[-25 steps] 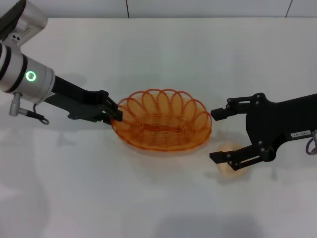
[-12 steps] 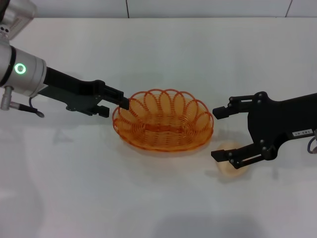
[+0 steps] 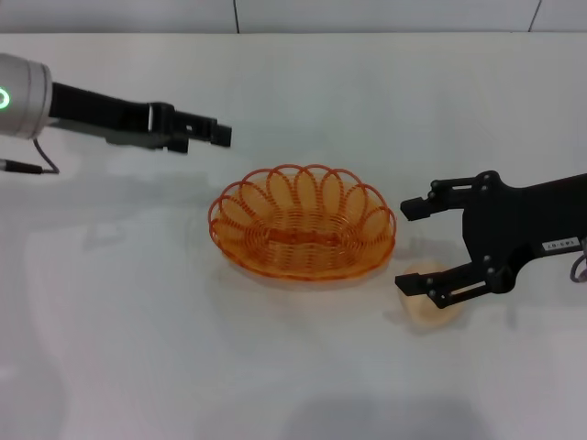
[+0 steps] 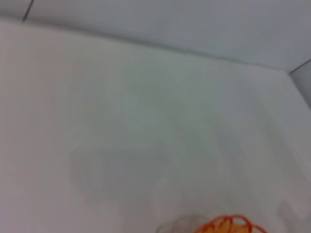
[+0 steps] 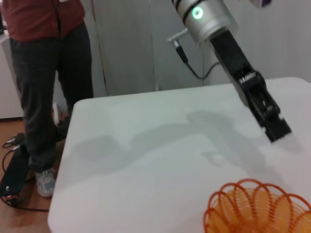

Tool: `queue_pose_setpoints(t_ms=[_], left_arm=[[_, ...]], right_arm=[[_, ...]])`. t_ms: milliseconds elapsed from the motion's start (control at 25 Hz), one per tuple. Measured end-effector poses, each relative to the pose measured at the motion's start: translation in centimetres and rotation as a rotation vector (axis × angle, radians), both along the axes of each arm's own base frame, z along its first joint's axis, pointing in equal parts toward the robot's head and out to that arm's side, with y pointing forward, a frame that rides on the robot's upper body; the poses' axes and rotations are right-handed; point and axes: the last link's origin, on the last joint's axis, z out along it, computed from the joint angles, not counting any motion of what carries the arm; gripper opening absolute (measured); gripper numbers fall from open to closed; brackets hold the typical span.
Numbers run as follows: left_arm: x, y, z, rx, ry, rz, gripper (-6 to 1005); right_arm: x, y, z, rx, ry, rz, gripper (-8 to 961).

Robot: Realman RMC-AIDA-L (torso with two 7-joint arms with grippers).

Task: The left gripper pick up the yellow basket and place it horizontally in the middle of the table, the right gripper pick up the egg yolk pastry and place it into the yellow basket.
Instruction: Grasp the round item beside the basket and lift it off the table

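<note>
Fingers of the right gripper gape around the pastry, ready to clamp, beside the basket; the left gripper, open and holding nothing, hangs clear.

The oval orange-yellow looped-wire basket sits flat and upright, long axis crosswise, near the middle of the plain white surface; its interior holds nothing. The small round pale cream-yellow pastry rests on the surface just beside the basket's right end, apart from it.
</note>
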Motion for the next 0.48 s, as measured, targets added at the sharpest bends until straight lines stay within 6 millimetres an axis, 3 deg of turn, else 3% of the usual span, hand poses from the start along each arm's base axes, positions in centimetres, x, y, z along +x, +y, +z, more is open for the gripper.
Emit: queue_pose_setpoints(t_ms=[480], left_arm=[[0.7, 0.9, 1.3, 0.122, 0.091, -0.444, 879]], right_arm=[[1.8, 1.2, -0.8, 0.046, -0.05, -0.114, 860]])
